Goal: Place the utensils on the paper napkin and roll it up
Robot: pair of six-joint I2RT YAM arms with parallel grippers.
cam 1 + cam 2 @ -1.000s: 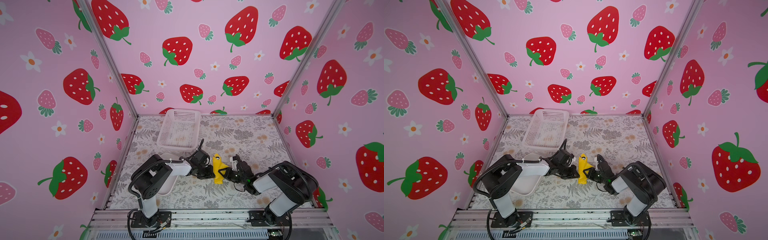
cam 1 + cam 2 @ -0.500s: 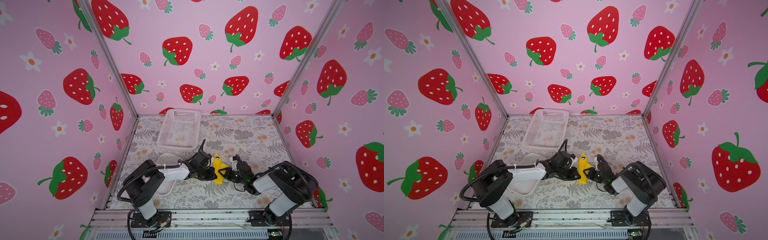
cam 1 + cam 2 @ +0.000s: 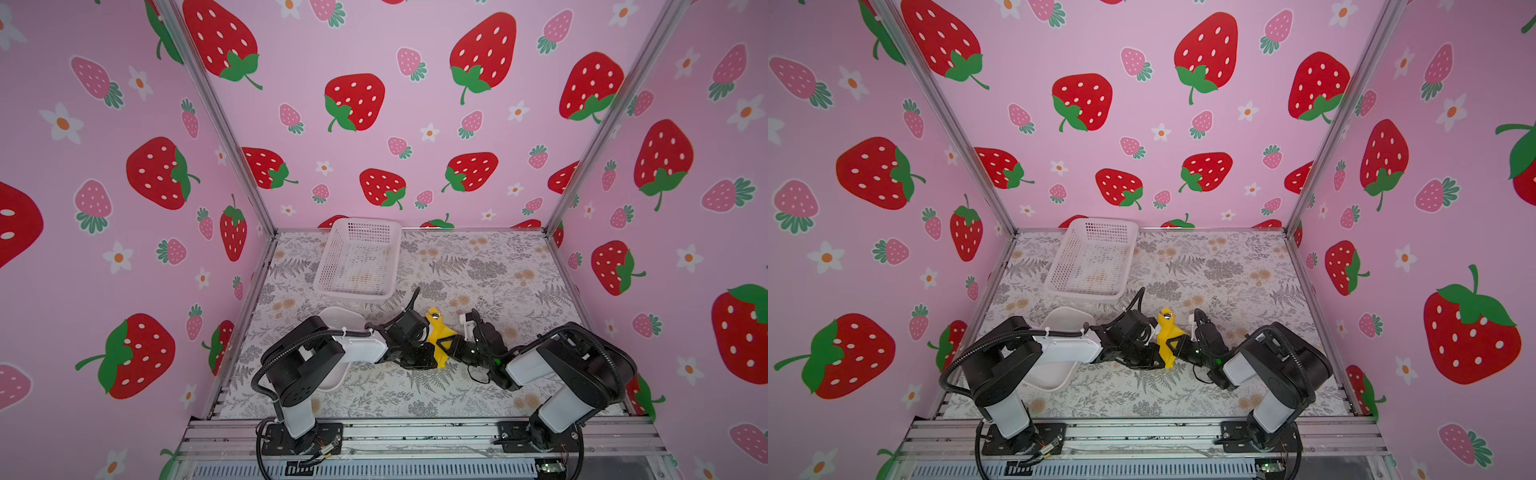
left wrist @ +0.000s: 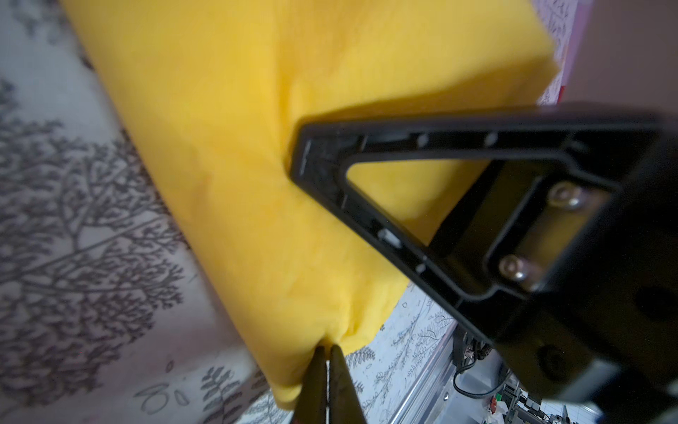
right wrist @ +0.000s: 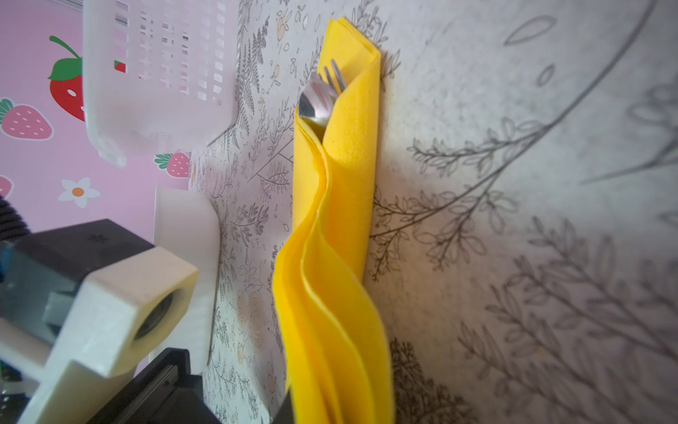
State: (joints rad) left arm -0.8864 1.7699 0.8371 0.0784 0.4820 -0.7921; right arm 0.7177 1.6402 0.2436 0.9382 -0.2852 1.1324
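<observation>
Paper napkin [image 5: 341,205], partly wrapped around the utensils [image 5: 319,99], lay near the basket [image 3: 353,294], on its robot-facing side. Left gripper [image 4: 326,352] pinched the napkin's edge; right gripper [image 3: 451,347] clamped its loose layers. Recommended procedure: roll tightly with both grips turning together.

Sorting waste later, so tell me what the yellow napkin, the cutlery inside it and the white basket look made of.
The napkin: thin paper, matte, dimpled embossing, soft folds.
The cutlery: likely steel, polished, mirror glints on the spoon bowl.
The basket: probably plastic, white, moulded grid holes.
</observation>
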